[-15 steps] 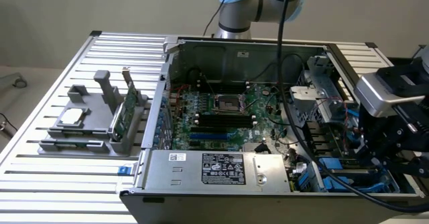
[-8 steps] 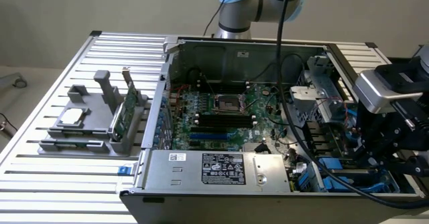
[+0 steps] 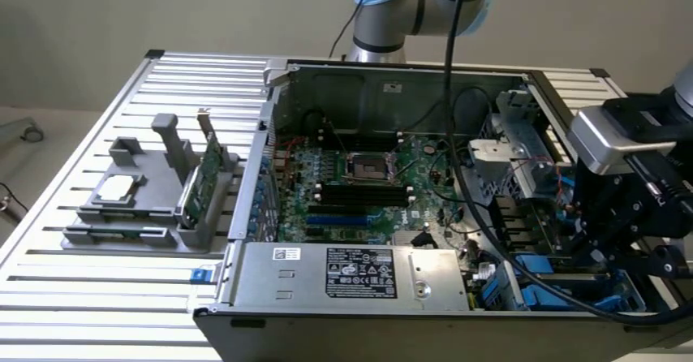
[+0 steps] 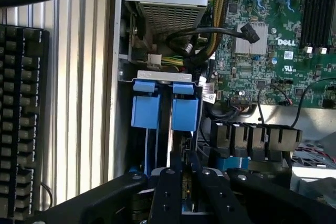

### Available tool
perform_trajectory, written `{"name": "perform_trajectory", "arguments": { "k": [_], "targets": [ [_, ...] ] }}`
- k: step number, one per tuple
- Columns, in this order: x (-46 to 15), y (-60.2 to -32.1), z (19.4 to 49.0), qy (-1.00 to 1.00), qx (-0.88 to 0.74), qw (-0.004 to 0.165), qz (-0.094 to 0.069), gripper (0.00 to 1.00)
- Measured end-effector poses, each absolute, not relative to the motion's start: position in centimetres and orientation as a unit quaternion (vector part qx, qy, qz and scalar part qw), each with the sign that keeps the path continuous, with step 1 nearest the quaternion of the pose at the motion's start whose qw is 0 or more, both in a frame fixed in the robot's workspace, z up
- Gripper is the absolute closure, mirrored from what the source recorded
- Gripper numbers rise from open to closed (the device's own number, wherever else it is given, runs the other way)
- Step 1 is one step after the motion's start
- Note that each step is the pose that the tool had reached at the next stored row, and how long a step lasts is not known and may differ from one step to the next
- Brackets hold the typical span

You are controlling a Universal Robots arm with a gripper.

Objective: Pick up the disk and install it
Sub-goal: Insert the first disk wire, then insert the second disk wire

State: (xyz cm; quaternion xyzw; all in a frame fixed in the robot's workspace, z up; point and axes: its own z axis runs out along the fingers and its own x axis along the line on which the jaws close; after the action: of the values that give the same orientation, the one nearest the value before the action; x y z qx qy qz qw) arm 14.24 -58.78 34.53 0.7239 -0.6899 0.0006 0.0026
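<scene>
The disk (image 4: 185,113) stands on edge in the drive bay at the corner of the open computer case (image 3: 379,74). Its bright blue carrier shows, with a thin metal edge running back to my fingers. A second blue carrier (image 4: 145,109) sits in the slot right beside it. My gripper (image 4: 184,188) is shut on the disk's near edge, its two black fingers (image 4: 167,195) close together on either side. In the exterior view my gripper (image 3: 598,271) reaches down into the case's corner on the exterior view's right, among blue carriers (image 3: 541,271).
The silver power supply (image 3: 352,274) lies along the case's front, next to the bay. The green motherboard (image 3: 358,179) and black cables (image 4: 220,32) lie beyond. A grey fixture (image 3: 146,196) holds a green circuit card (image 3: 201,175) and a small chip. A black keyboard (image 4: 21,119) lies outside the case.
</scene>
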Motion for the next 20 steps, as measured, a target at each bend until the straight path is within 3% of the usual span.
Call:
{"name": "perform_trajectory", "arguments": {
  "k": [20],
  "targets": [
    [14.68, -58.43, 34.50, -0.703, 0.711, 0.003, 0.000, 0.83]
  ]
}}
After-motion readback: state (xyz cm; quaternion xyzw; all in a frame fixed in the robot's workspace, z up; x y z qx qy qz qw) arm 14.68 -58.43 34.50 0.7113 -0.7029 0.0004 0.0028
